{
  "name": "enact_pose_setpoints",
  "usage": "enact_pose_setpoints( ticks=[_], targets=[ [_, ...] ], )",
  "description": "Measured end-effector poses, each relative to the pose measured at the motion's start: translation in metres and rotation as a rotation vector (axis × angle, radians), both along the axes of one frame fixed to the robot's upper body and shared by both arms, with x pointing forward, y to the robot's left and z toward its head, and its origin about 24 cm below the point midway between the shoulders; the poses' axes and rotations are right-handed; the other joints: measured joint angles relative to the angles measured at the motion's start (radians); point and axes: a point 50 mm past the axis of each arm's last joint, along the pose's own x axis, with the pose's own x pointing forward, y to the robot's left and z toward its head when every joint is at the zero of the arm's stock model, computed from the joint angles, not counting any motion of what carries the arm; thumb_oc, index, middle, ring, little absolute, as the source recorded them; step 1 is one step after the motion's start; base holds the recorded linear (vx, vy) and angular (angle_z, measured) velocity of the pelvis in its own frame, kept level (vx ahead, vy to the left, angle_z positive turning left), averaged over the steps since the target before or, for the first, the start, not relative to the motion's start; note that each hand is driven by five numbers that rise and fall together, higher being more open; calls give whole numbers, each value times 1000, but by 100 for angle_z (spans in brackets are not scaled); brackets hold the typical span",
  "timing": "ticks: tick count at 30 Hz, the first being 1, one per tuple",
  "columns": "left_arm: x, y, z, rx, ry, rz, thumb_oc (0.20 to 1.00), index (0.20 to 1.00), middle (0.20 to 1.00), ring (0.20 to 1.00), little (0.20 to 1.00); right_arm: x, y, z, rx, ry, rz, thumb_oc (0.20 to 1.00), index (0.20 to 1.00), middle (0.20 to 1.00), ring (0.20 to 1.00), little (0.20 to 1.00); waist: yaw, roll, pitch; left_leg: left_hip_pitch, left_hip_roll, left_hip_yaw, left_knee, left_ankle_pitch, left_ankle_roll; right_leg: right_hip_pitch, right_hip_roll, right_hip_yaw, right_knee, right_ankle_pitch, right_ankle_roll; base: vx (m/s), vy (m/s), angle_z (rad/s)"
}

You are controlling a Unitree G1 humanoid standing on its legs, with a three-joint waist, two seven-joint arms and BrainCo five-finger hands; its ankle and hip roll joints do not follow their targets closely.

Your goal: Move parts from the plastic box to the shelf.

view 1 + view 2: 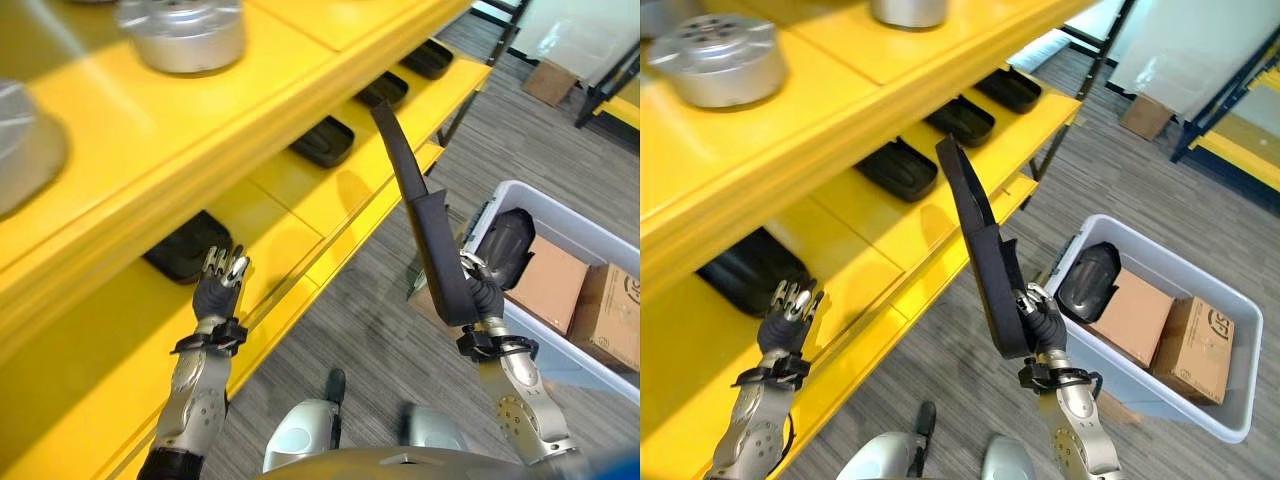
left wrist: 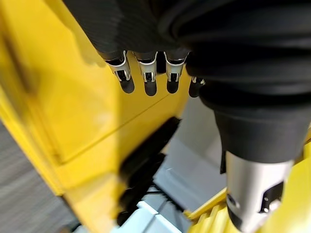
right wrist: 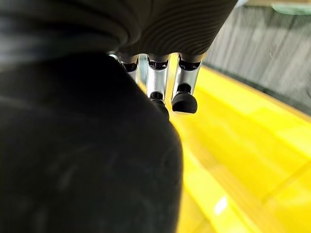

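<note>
Right hand [image 1: 1040,318], long part [image 1: 980,245] near-upright, shelfward

Bright, even light falls from above. Glare washes the yellow shelf [image 1: 300,70], and a soft shadow sits on the floor [image 1: 390,320]. Both wrist views are blurred, dark up close.

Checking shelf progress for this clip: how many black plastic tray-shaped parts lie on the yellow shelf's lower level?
4: one beside the left hand, then three spaced along the shelf away from the robot. The upper level may hide others.
</note>
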Motion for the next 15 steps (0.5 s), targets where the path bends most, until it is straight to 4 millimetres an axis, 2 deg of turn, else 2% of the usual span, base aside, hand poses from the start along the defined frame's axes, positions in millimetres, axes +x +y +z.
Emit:
enact_pose_setpoints(
  ticks=[1,2,3,4,5,6,7,9,10,11,12,13,14,15],
  targets=[
    [-4,-4,3,2,-14,-14,1000,1000,1000,1000,1000,0,-1,4,-10,-17,17,200,200,200,200,200,-6,6,-27,-13,56,-63,27,-3,38,-41,19,-2,10,-3,8,-8,-1,18],
    [-6,-4,1,5,-10,-2,1000,1000,1000,1000,1000,3,0,3,-8,-19,21,200,200,200,200,200,5,-25,-33,-2,-1,-55,13,-15,40,-54,-1,15,-13,-7,7,-14,-50,16],
    [-8,-9,-2,-13,-4,-8,1000,1000,1000,1000,1000,2,-1,3,-12,-17,24,200,200,200,200,200,-8,-20,-36,9,-14,-59,0,-3,47,-25,8,20,-107,15,2,-6,-34,40],
    [-11,-18,-6,-30,12,-27,1000,1000,1000,1000,1000,1,-4,2,-24,-10,23,200,200,200,200,200,-14,3,-35,28,-18,-66,-37,26,59,11,1,4,-178,50,-29,9,-48,35],
    [-17,-21,-9,-41,25,-31,1000,1000,1000,1000,1000,1,-6,1,-31,-5,25,200,200,200,200,200,-4,25,-43,50,-11,-58,-85,49,64,33,-4,-5,-232,61,-14,33,-32,3],
    [-22,-20,-9,-39,29,-30,1000,1000,1000,1000,1000,1,-6,1,-32,-4,24,200,200,200,200,200,0,30,-47,60,-16,-53,-104,57,59,56,-15,-16,-280,93,-2,26,-47,-23],
    [-25,-18,-8,-32,33,-29,1000,1000,1000,1000,1000,0,-7,0,-40,1,27,200,200,200,200,200,6,36,-46,79,-20,-49,-121,72,69,90,-18,-16,-333,137,-23,-70,-33,-6],
    [-25,-17,-6,-32,23,-26,1000,1000,1000,1000,1000,0,-13,1,-72,3,31,200,200,200,200,200,13,47,-48,77,-32,-59,-100,70,64,133,-25,-27,-371,149,-19,-204,17,30],
    [-20,-20,-3,-33,2,-41,1000,1000,1000,1000,1000,0,-18,1,-85,1,23,200,200,200,200,200,9,51,-44,46,-41,-75,-55,64,51,134,-33,-51,-371,148,-20,-195,43,70],
    [-11,-25,2,-37,-25,-63,1000,1000,1000,1000,1000,1,-21,2,-100,2,18,200,200,200,200,200,5,48,-39,26,-53,-80,-35,68,-1,137,-52,-80,-371,149,-27,-150,33,93],
    [-3,-30,4,-37,-36,-89,1000,1000,1000,1000,1000,1,-24,3,-115,2,18,200,200,200,200,200,-3,36,-31,18,-52,-38,-15,47,-89,137,-83,-115,-373,151,-34,-106,42,102],
    [2,-31,9,-34,-54,-98,1000,1000,1000,1000,1000,5,-23,6,-116,-10,19,200,200,200,200,200,-18,21,-19,-11,-16,46,107,-3,-34,136,-109,-152,-361,144,-44,-80,64,86],
    [4,-26,12,-22,-68,-86,1000,1000,1000,1000,1000,10,-19,11,-104,-34,23,200,200,200,200,200,-25,-2,-16,-8,84,93,252,-38,-50,132,-130,-161,-343,138,-52,-69,194,84],
    [5,-27,13,-27,-74,-84,1000,1000,1000,1000,1000,11,-20,16,-104,-56,24,200,200,200,200,200,-47,5,-12,32,192,59,276,-54,-93,141,-148,-193,-338,136,-40,-60,243,79]
  ],
)
